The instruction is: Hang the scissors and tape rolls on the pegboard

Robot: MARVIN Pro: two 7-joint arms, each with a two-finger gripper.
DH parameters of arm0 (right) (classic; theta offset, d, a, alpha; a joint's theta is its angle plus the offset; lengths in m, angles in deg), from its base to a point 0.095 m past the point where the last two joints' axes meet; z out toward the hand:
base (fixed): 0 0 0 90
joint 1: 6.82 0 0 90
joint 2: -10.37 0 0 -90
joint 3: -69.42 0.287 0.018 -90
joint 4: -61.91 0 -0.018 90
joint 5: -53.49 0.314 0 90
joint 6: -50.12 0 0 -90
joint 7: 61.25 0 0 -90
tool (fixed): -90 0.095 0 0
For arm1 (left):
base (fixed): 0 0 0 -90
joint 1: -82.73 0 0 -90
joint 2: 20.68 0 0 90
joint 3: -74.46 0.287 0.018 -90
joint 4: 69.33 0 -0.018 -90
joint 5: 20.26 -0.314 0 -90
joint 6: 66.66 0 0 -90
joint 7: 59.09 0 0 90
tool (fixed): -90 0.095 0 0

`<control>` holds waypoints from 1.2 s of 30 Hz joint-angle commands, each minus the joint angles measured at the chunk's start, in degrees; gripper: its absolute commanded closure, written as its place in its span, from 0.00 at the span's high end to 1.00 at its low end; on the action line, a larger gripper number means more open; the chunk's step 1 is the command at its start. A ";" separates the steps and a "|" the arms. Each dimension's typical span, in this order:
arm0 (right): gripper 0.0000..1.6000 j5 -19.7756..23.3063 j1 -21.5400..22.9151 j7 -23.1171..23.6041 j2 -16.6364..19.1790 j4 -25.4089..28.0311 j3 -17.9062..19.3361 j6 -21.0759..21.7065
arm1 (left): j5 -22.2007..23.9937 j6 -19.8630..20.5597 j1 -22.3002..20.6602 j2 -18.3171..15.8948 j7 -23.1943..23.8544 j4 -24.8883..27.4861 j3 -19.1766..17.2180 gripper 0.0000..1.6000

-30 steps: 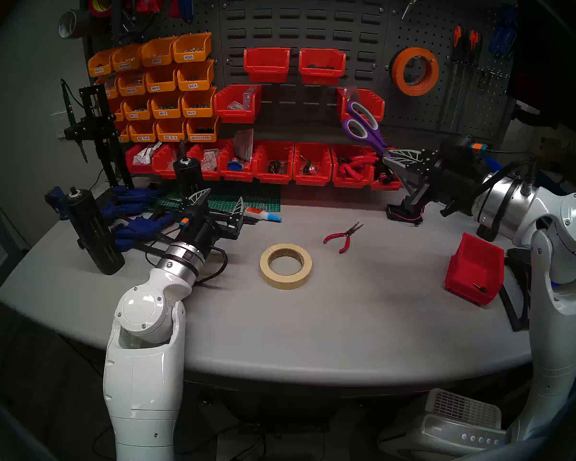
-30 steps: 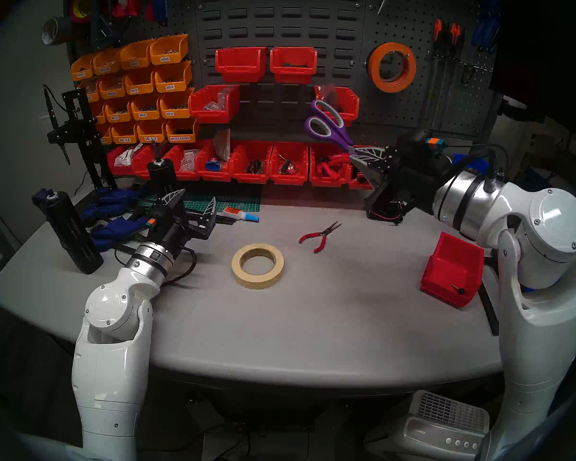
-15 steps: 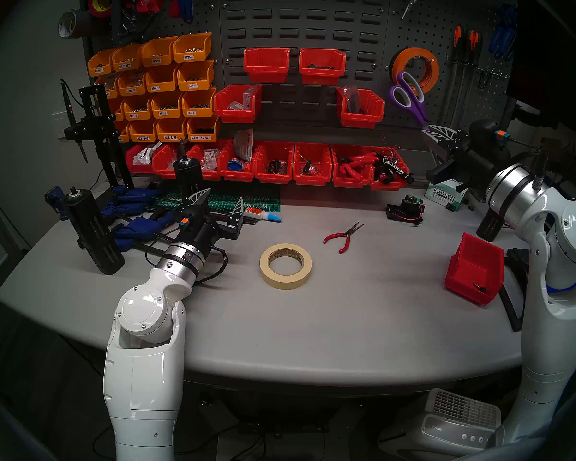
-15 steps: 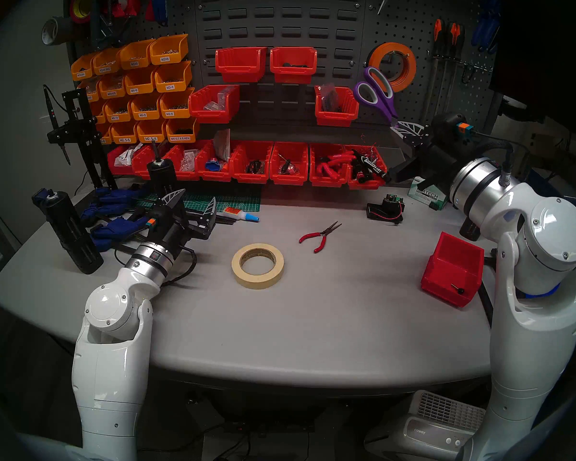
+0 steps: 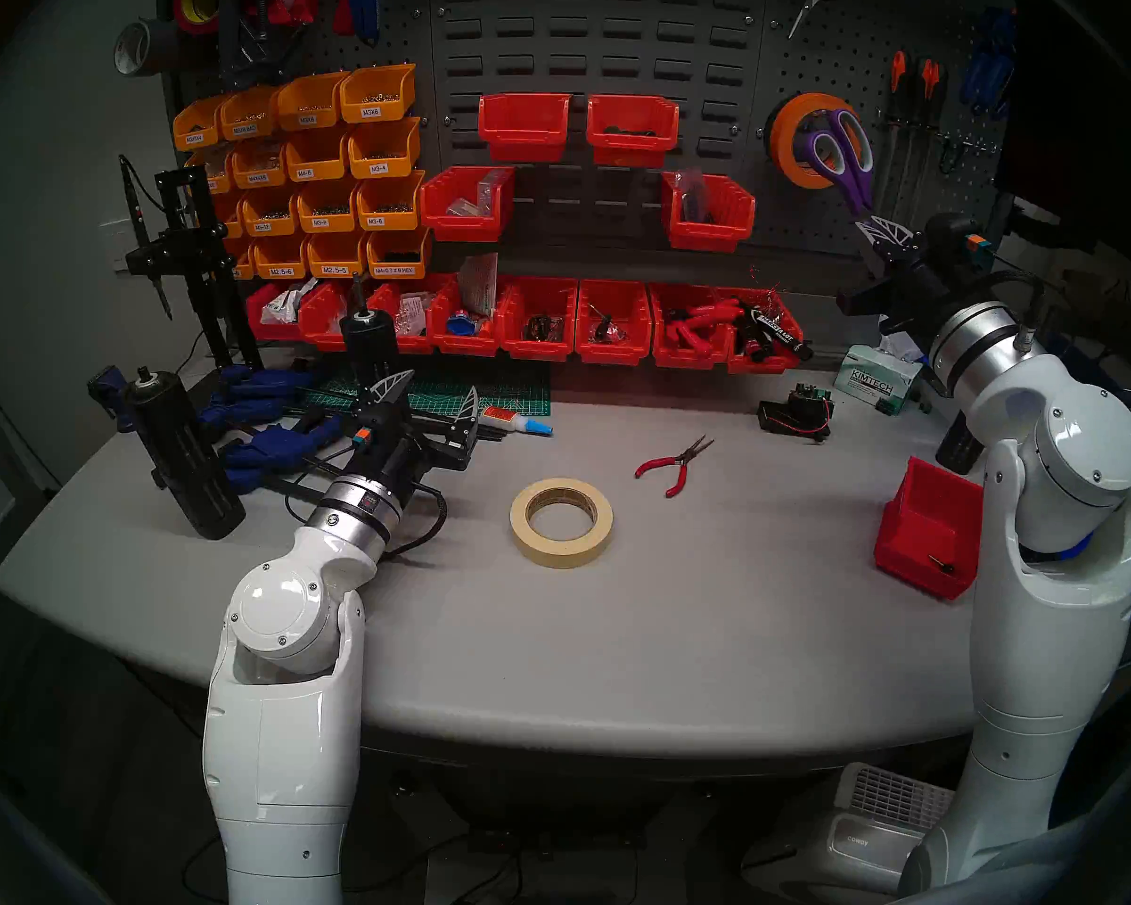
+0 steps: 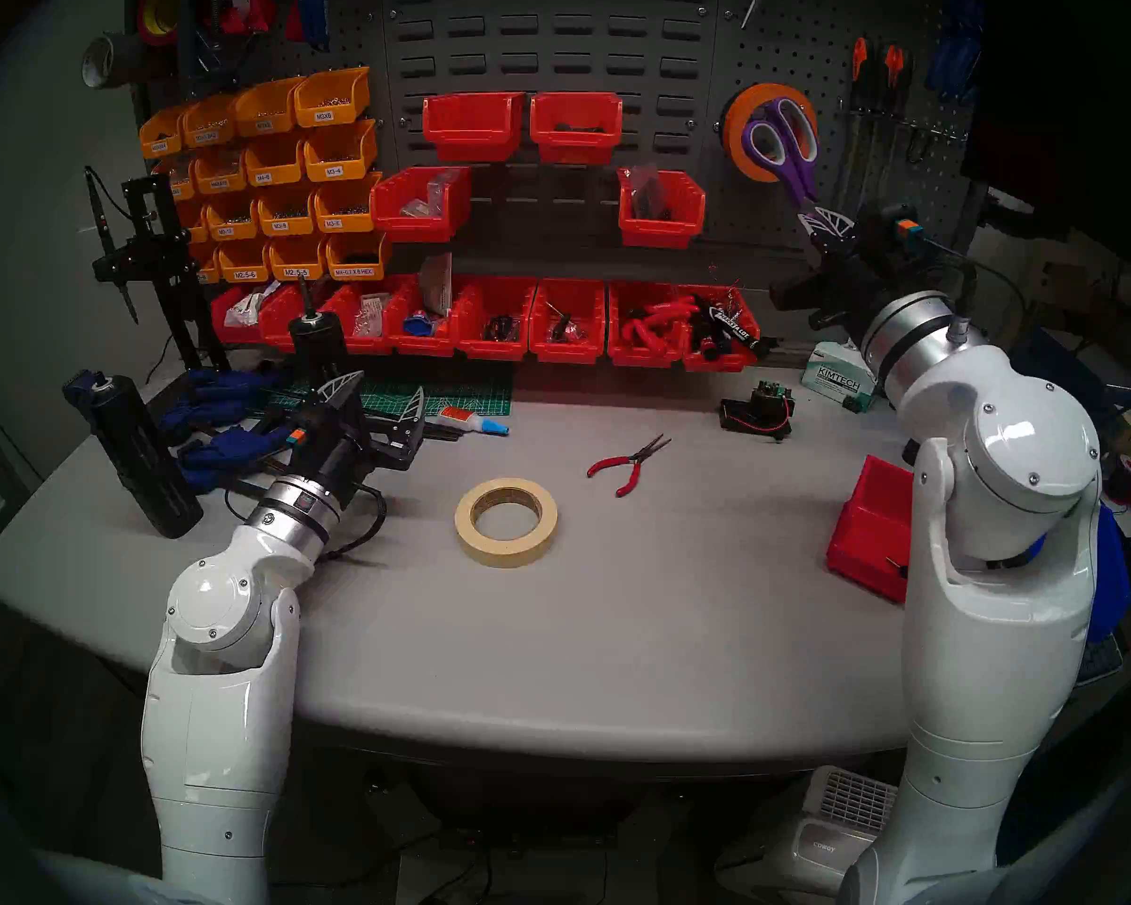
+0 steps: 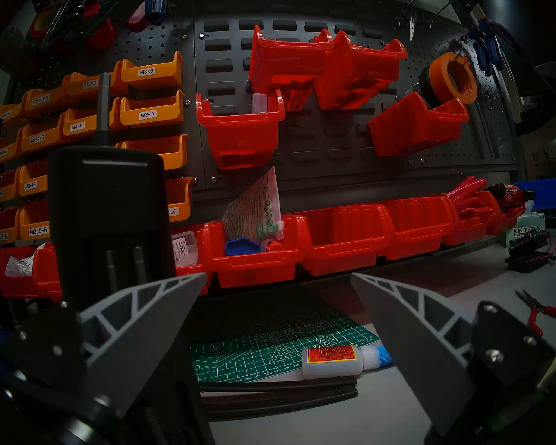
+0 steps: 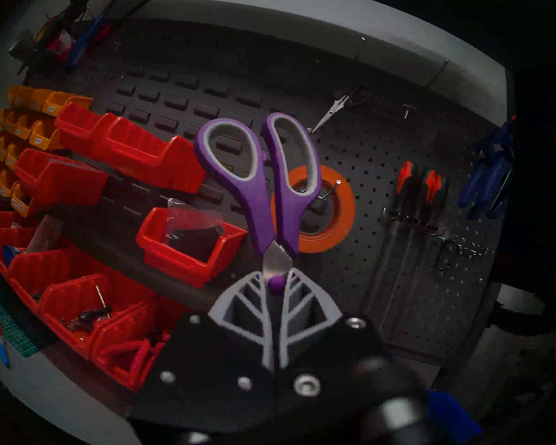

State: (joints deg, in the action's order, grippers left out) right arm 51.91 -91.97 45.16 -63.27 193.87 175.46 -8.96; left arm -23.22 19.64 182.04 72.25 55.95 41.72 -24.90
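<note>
Gripping the scissors (image 8: 264,190) by their closed silver blades, the right pincer (image 8: 275,301) holds them handles-up in front of the pegboard (image 8: 376,165), the purple finger loops overlapping the orange tape roll (image 8: 331,239) that hangs on a hook there. Whether a loop is over any hook cannot be told. The scissors look rigid and moderately heavy for their size; smooth steel pinched near the pivot seems apt to slip or swing, so a firm hold close to the purple rivet appears wise, leaving the grey-lined loops free for a hook. Behind the orange roll a black roll (image 7: 429,83) hangs on the same spot. The cream masking tape (image 5: 561,522) lies flat mid-counter (image 5: 713,610), light and stiff. The left pincer (image 5: 429,397) rests spread wide and empty near the green mat.
</note>
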 commanded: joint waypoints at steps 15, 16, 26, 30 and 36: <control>0.00 -2.43 11.35 -4.78 0.26 -5.93 -3.13 -1.24 | 0.00 -0.41 -0.03 -0.01 -0.01 0.02 0.02 1.00; 0.00 -2.31 11.86 -4.67 0.30 -6.28 -3.24 -0.89 | 0.00 -0.41 -0.03 -0.01 -0.01 0.02 0.02 1.00; 0.00 -2.75 14.62 -4.04 1.50 -8.97 -5.15 0.29 | 0.00 -0.45 -0.03 -0.01 -0.01 0.01 0.02 1.00; 0.00 -3.25 15.74 -3.81 2.20 -10.07 -6.27 0.80 | 0.00 -0.45 -0.03 -0.01 -0.01 0.01 0.02 1.00; 0.00 -3.69 17.57 -3.86 2.56 -11.80 -7.61 1.28 | 0.00 -0.44 -0.03 -0.01 -0.01 0.01 0.02 1.00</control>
State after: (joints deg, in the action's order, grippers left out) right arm 48.73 -79.03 41.17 -61.94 182.32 168.45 -7.91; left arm -23.22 19.63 182.05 72.25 55.95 41.73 -24.90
